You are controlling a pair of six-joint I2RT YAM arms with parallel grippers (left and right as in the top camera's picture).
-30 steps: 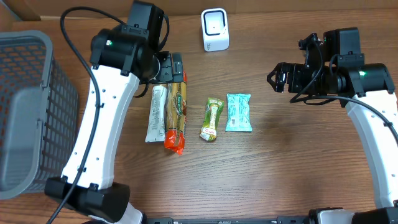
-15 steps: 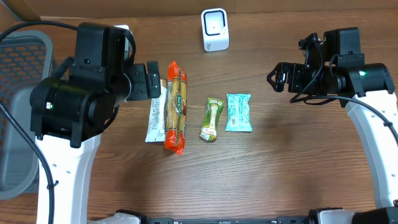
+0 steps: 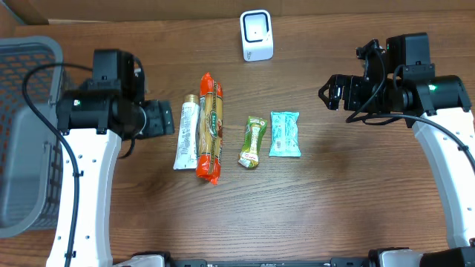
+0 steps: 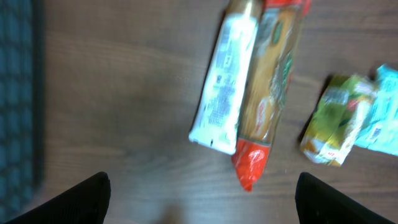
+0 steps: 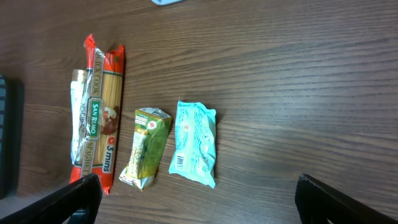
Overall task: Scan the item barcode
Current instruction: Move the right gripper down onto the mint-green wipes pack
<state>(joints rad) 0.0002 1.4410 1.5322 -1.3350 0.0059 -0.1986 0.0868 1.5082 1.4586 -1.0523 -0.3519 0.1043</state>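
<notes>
Four items lie in a row mid-table: a white packet (image 3: pixel 185 136), a red-and-yellow spaghetti pack (image 3: pixel 210 127), a green packet (image 3: pixel 253 142) and a teal packet (image 3: pixel 284 134). The white barcode scanner (image 3: pixel 257 35) stands at the back. My left gripper (image 3: pixel 168 119) hovers just left of the white packet, open and empty. In the left wrist view the white packet (image 4: pixel 227 93) and spaghetti pack (image 4: pixel 270 87) lie ahead of the left gripper (image 4: pixel 202 211). My right gripper (image 3: pixel 326 93) hangs open right of the teal packet (image 5: pixel 194 143), empty; the right wrist view shows its gripper (image 5: pixel 199 208) over bare wood.
A grey mesh basket (image 3: pixel 22 133) stands at the table's left edge, close behind the left arm. The green packet (image 5: pixel 146 149) and spaghetti pack (image 5: pixel 96 118) lie left of the teal one in the right wrist view.
My left arm has swung from above the top of the spaghetti pack to the left and towards the front, ending beside the white packet. The right arm has not moved.
</notes>
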